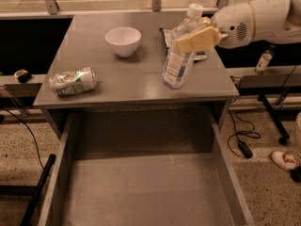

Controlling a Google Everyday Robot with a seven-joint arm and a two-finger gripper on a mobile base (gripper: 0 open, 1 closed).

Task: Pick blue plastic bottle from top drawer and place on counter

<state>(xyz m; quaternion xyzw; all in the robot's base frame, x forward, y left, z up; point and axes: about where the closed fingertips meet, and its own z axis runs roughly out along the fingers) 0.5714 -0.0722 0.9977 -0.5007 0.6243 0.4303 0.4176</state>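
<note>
1. You are on the placing step: the gripper [187,40] is clamped around the bottle [178,66], which tilts over the counter [117,81] at its right side, out of the open drawer [141,187]
2. The next move calls for setting its base flat, then letting go

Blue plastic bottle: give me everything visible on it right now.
The blue plastic bottle is clear plastic with a white screw cap and a white-and-blue label low on its body. It is tilted, cap leaning up and right, over the right part of the counter. The gripper grips it across the upper body. Whether its base touches the counter, I cannot tell.
</note>
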